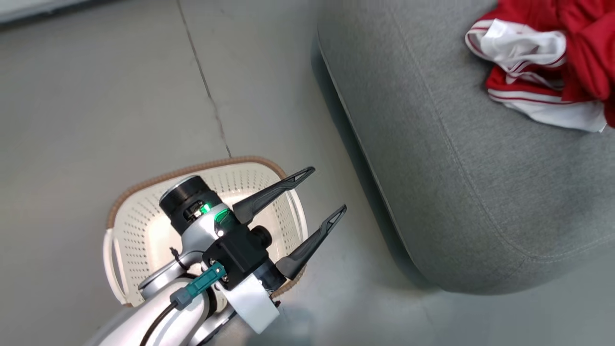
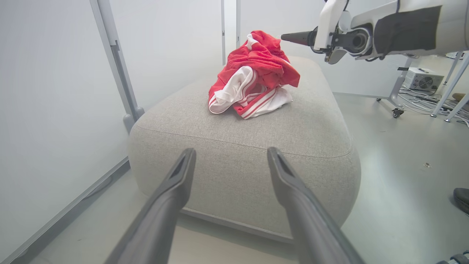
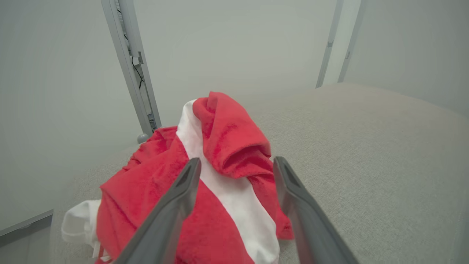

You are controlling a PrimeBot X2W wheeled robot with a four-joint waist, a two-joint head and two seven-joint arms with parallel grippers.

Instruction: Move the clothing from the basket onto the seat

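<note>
Head view: high, looking steeply down on floor [image 1: 96,96], basket [image 1: 137,230] and the near edge of the sofa [image 1: 456,182], with red clothes [image 1: 576,43] at the top right corner. Left wrist view: low, facing the sofa end from a short way off. Right wrist view: close over the same red clothes, facing what seems a pale wall [image 3: 238,44]; all three share red clothes and sofa.

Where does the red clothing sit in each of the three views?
Head view: clothing at the top right corner, on the seat.
Left wrist view: clothing upper centre, atop the seat.
Right wrist view: clothing lower centre and left.
Shared landmark: the grey seat.
</note>
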